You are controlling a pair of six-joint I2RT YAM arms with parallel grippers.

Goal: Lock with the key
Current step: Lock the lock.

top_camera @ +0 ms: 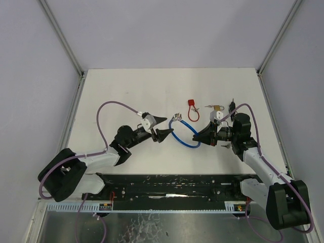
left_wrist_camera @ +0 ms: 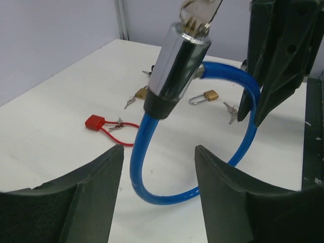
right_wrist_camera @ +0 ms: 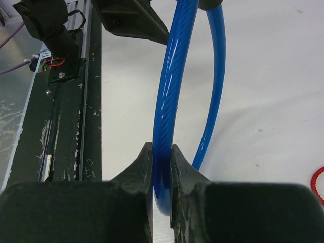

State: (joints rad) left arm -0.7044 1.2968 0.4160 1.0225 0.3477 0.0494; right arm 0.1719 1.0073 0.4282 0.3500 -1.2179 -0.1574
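The right pincer (right_wrist_camera: 162,167) clamps the blue cable lock (right_wrist_camera: 169,101), cylinder (left_wrist_camera: 177,66) (key (left_wrist_camera: 198,12) uppermost) tilted near-upright; left pincer (left_wrist_camera: 159,157) gapes.

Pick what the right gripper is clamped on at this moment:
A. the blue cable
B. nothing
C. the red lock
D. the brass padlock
A: in the right wrist view the right gripper has its jaws closed on the blue cable, while the red lock and brass padlock lie apart from it on the table.
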